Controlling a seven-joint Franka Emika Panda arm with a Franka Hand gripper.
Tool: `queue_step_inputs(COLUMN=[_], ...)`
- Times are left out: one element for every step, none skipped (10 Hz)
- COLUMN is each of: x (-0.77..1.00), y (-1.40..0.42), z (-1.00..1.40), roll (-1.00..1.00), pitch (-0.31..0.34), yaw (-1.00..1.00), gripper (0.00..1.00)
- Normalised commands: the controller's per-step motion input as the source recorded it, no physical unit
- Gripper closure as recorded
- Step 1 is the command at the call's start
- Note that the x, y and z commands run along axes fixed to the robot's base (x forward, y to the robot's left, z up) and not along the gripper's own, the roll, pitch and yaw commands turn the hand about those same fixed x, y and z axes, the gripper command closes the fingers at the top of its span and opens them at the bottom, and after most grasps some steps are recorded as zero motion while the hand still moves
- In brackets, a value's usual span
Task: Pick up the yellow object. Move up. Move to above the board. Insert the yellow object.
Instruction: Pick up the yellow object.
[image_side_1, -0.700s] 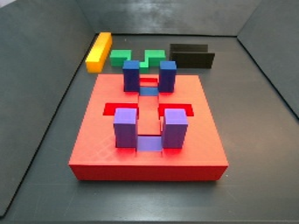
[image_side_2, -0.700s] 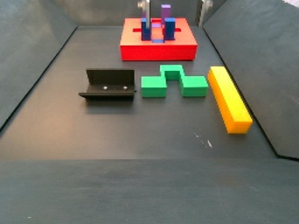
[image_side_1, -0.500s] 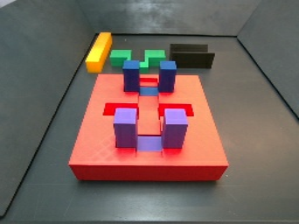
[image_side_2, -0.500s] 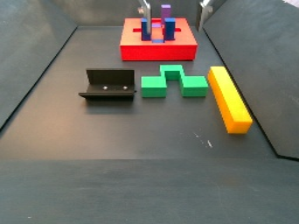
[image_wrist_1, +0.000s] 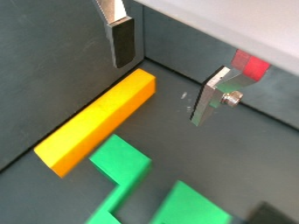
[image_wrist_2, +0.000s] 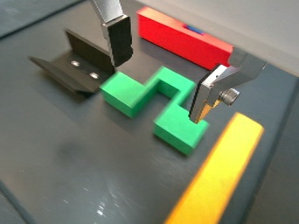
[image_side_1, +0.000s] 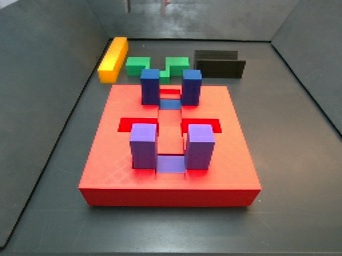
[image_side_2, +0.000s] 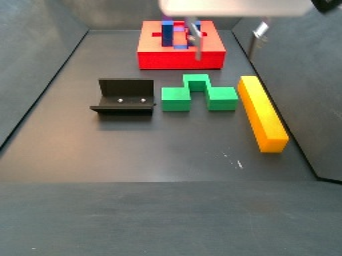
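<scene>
I've got one red board (image_side_1: 168, 150) carrying four upright blocks, two blue (image_side_1: 178, 86) and two purple (image_side_1: 170, 144). One yellow bar (image_side_2: 262, 112) lies flat on the floor, just beside one green block (image_side_2: 201, 93). One fixture (image_side_2: 123, 98) stands beyond that. My gripper (image_wrist_2: 160, 68) hangs above the green block, jaws spread wide, nothing between them.

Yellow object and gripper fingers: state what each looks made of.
Yellow object: probably plastic or painted wood, uniform matte colour, sharp edges, no grain. Fingers of the gripper, which hangs above the floor beside the object with jaws open and empty: flat plates with a silvery metal sheen and dark pads, possibly rubber.
</scene>
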Motion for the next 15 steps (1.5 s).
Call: queue_step_inputs(x=[-0.27, -0.36, -0.69, -0.68, -0.60, -0.42, -0.31, -0.09, 0.07, 0.25, 0.16, 0.00, 0.00, -0.02, 0.00], y=[0.01, 0.00, 0.00, 0.00, 0.03, 0.15, 0.13, 0.03, 0.01, 0.00, 0.00, -0.14, -0.16, -0.13, 0.00], z=[-0.57, -0.62, -0.50, -0.33, -0.29, -0.37, -0.37, -0.42, -0.37, -0.30, -0.28, -0.19, -0.13, -0.18, -0.33], roll=[-0.02, 0.00, 0.00, -0.10, -0.16, -0.16, -0.13, -0.08, -0.02, 0.00, 0.03, 0.10, 0.09, 0.07, 0.07], pitch=[-0.171, -0.144, -0.104, -0.157, -0.191, -0.184, -0.200, -0.189, -0.084, 0.000, 0.000, 0.021, 0.006, 0.000, 0.000], yaw=[-0.15, -0.13, -0.25, -0.26, -0.20, -0.03, 0.00, 0.13, 0.30, 0.35, 0.28, 0.04, 0.00, 0.00, 0.00], gripper=[0.00, 0.00, 0.00, 0.00, 0.00, 0.00, 0.00, 0.00, 0.00, 0.00, 0.00, 0.00, 0.00, 0.00, 0.00])
